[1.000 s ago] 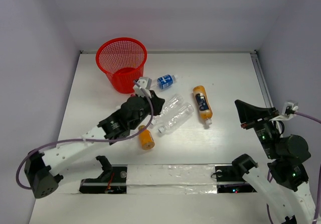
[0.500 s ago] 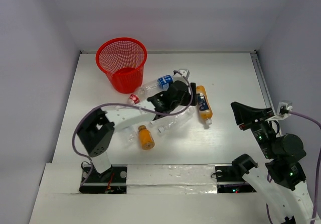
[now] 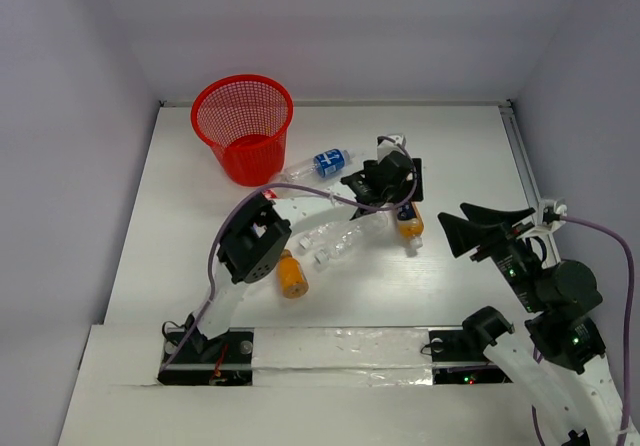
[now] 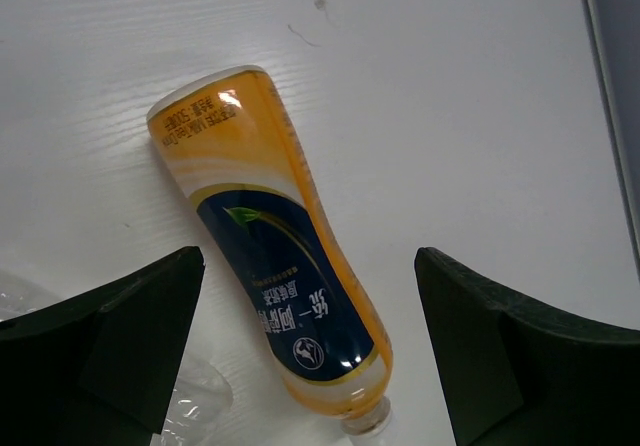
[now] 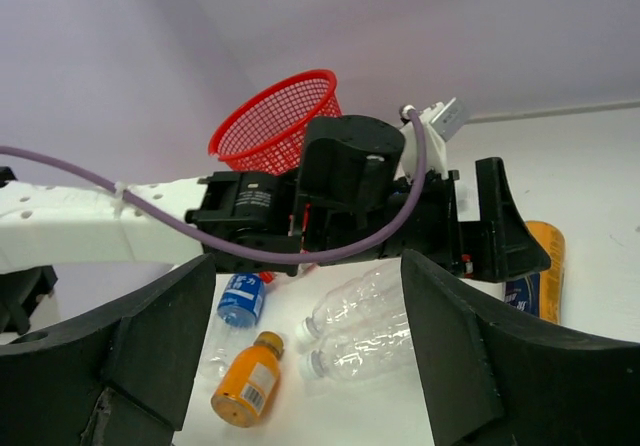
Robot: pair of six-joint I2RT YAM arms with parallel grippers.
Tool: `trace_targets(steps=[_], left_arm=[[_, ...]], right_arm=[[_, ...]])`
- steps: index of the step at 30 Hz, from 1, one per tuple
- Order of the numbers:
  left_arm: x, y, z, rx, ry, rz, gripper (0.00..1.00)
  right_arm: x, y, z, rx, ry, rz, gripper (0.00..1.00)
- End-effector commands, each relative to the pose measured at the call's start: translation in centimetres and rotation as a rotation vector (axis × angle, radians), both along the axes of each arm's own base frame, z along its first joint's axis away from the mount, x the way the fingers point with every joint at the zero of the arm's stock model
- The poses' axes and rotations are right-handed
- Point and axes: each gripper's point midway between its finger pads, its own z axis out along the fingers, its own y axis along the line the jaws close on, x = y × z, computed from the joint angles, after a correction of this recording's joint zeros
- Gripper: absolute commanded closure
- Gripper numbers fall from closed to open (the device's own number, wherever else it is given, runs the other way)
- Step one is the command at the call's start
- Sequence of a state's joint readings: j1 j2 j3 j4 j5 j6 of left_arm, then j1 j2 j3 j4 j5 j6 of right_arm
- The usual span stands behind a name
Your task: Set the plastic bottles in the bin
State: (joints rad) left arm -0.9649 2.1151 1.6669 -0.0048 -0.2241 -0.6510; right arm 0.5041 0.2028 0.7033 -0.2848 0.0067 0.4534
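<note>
**Left arm now over the long orange bottle, both grippers opened up**

Since a second ago the left arm has swung away from the bin side and across the middle of the table. Its jaws have widened on the way. The right gripper (image 3: 478, 228) has gone from shut to spread and has edged in from the right edge.

- Left gripper (image 4: 305, 276): open, one finger on each side of the long orange bottle (image 4: 270, 266), clear table showing on both sides, no contact.
- Right gripper: open too, nothing between its fingers. It sits near the bottle, toward the right edge, but apart from it. The left is clearly the closer one.
- Bottle axis: runs roughly far edge to near edge, cap toward the near edge. In the left wrist view it lies skewed to the finger line, not square across it. Judgement: a small wrist twist before closing would give a cleaner pinch.
- Bottle look: orange fill, dark blue label band, rounded base, lying flat just right of table centre.
- Bin (image 3: 215, 136): red mesh, at the far-left corner, well apart from this bottle.
</note>
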Motion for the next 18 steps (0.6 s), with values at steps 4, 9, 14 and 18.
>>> trace_targets(steps=[4,9,14,18], left_arm=[[1.9,-0.3,1.4,0.006,-0.018,0.104,0.14],[2.9,-1.4,-2.0,0.076,0.017,0.110,0.14],[3.9,-2.9,-3.8,0.096,0.032,0.114,0.15],[4.5,-3.1,-4.8,0.085,0.039,0.113,0.17]], right_arm=[[-0.9,0.6,0.4,0.005,-0.029,0.057,0.20],[-1.2,1.0,0.3,-0.003,-0.030,0.082,0.20],[-1.4,1.4,-0.2,-0.007,-0.021,0.108,0.20],[-1.4,1.3,-0.4,-0.010,-0.020,0.104,0.20]])
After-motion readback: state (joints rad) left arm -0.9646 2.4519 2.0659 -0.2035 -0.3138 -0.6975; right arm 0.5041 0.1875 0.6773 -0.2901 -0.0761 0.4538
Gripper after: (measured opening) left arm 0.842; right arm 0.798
